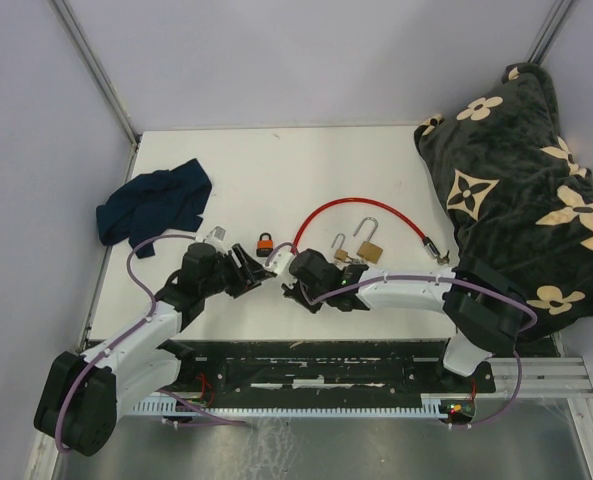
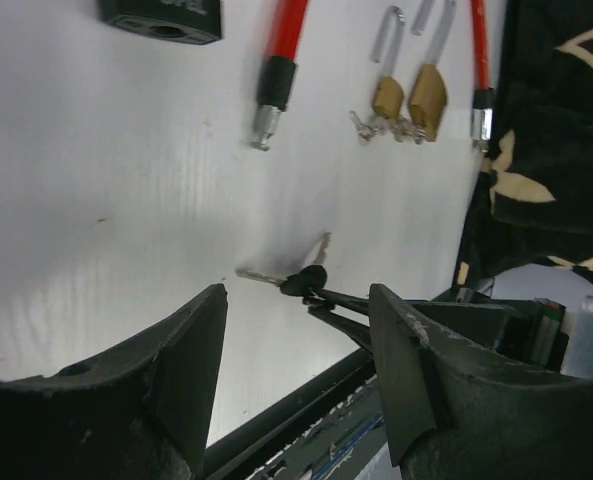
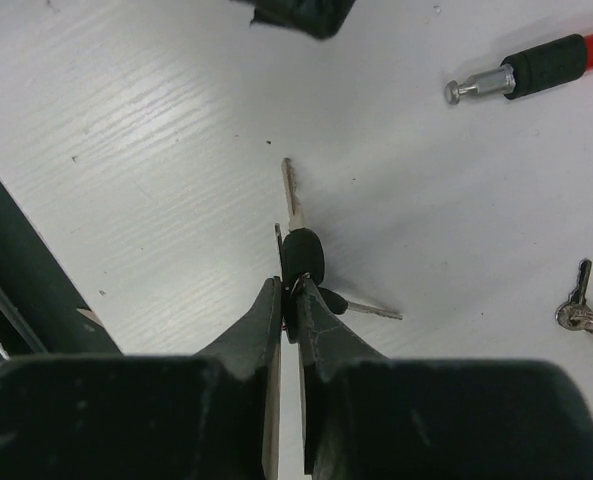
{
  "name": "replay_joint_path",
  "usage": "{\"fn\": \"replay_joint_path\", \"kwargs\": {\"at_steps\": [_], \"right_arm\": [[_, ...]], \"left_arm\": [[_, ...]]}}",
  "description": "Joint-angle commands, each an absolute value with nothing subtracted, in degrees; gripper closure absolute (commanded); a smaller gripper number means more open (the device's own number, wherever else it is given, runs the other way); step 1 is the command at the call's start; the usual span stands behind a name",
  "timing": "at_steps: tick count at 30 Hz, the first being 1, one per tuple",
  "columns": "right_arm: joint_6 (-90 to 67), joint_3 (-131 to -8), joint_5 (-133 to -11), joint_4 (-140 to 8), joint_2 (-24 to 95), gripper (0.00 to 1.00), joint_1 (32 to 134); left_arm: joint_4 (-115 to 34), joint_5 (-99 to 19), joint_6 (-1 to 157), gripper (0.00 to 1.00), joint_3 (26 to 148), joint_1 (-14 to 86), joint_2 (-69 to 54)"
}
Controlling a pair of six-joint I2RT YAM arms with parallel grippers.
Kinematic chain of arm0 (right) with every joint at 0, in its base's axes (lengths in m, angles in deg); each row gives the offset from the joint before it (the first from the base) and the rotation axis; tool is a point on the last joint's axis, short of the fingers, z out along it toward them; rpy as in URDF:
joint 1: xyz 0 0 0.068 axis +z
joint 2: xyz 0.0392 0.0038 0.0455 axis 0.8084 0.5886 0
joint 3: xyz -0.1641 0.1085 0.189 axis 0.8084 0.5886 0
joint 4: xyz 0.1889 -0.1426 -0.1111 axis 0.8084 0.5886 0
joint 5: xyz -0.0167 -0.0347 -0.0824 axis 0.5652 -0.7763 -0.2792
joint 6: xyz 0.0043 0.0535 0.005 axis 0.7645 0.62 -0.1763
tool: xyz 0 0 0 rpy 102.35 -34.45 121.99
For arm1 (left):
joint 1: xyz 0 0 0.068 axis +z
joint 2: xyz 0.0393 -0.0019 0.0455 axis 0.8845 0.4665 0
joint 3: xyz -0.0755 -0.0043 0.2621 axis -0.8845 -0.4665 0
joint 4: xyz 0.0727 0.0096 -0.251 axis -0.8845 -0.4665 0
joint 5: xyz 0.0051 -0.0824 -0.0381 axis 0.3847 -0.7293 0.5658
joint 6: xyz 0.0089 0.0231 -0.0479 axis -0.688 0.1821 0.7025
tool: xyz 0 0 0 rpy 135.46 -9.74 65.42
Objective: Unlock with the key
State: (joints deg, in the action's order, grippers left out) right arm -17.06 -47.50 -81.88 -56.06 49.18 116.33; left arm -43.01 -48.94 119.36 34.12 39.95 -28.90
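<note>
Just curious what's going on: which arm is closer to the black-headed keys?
Right. The right gripper pinches the keys; the left gripper is open nearby, not touching them.

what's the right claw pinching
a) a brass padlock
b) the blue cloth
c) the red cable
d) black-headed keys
d: in the right wrist view the right claw is closed on the black-headed keys, with the key blades sticking out past its tips.
</note>
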Motion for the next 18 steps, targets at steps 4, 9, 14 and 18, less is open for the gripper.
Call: {"fn": "replay_joint_path", "kwargs": {"at_steps": [4, 9, 14, 18], "right_arm": [[-8.7, -42.8, -82.0, -68.8, 43.4, 0.97, 115.6], [-4.0, -36.9, -75.3, -77.4, 38.9, 0.98, 112.2], [0.2, -32.6, -66.7, -84.5, 35.2, 0.97, 107.7], [4.5, -29.2, -60.6, -92.6, 32.8, 0.97, 105.0]], "left_arm": [[-27.0, -57.5, 122.6, 0.40, 33.1, 37.4, -29.5], [-20.0, -58.8, 123.3, 0.48, 31.7, 35.1, -29.1], [-11.8, -60.6, 123.8, 0.51, 29.6, 34.3, -28.9], [-7.7, -61.6, 123.4, 0.51, 28.8, 33.5, -28.8]]}}
